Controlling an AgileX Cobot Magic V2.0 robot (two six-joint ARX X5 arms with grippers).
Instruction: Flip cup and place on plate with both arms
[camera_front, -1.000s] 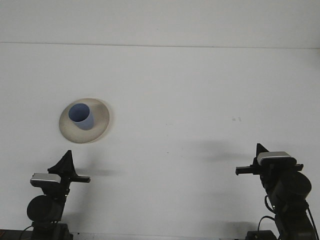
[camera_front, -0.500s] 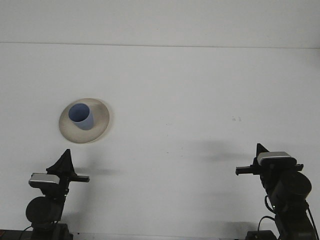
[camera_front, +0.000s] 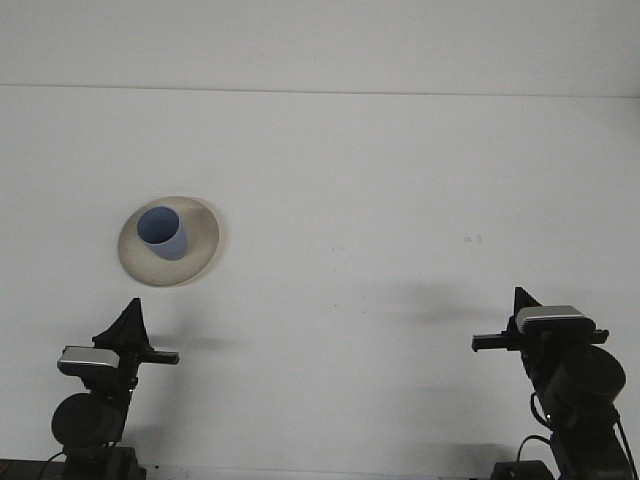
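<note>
Two arms of mine sit at the near edge of a plain white desk (camera_front: 400, 180), one at each lower corner. My left end effector (camera_front: 128, 325) holds nothing and points away from me (whether its fingers are apart or together, I cannot tell from this angle). Beyond it, left of centre, lies a cream plate (camera_front: 200, 240), and a blue cup (camera_front: 163, 232) stands on it, mouth up, leaning slightly. Well apart from the plate, my right end effector (camera_front: 520, 318) hangs low over the desk, holding nothing; I cannot tell how its fingers are set either.
</note>
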